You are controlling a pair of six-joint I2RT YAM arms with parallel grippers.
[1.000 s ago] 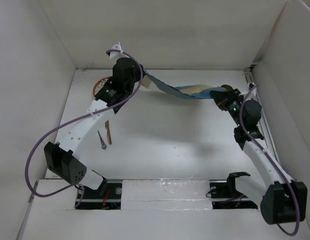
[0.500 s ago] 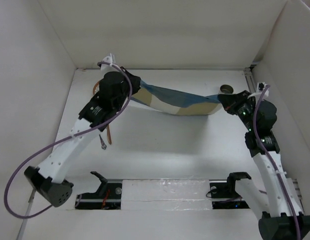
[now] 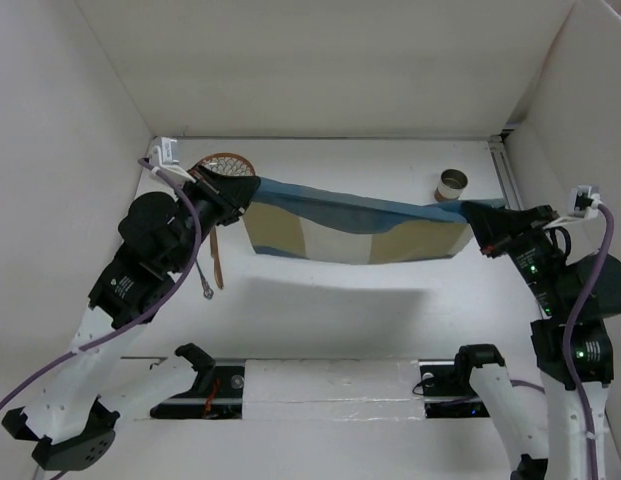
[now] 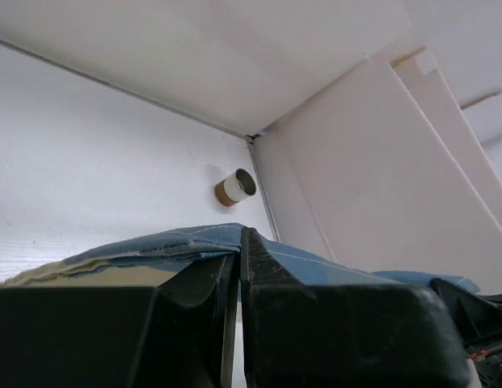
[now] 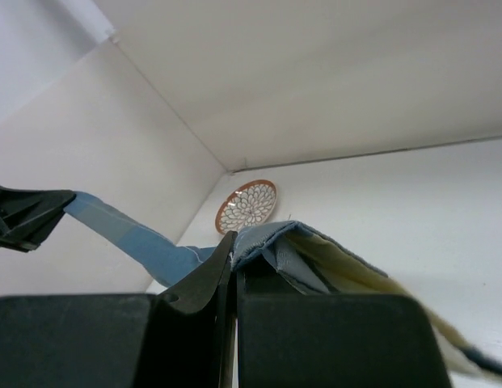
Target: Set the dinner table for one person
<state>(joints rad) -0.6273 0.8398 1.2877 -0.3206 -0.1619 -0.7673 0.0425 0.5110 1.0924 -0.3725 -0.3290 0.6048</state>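
One cloth (image 3: 350, 228), blue and beige; one plate (image 3: 222, 160), patterned, with a brown rim; one cup (image 3: 451, 184), small, brown and round; two utensils lying side by side, namely one brown-handled utensil (image 3: 217, 262) and one thin grey utensil (image 3: 204, 284), their kinds too small to tell; two grippers, the left gripper (image 3: 242, 190) and the right gripper (image 3: 474, 213); one white table (image 3: 320, 310); three white walls (image 3: 320, 70) around it.

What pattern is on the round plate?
White petal pattern with orange-brown rim on the round plate; clearest in right wrist view.
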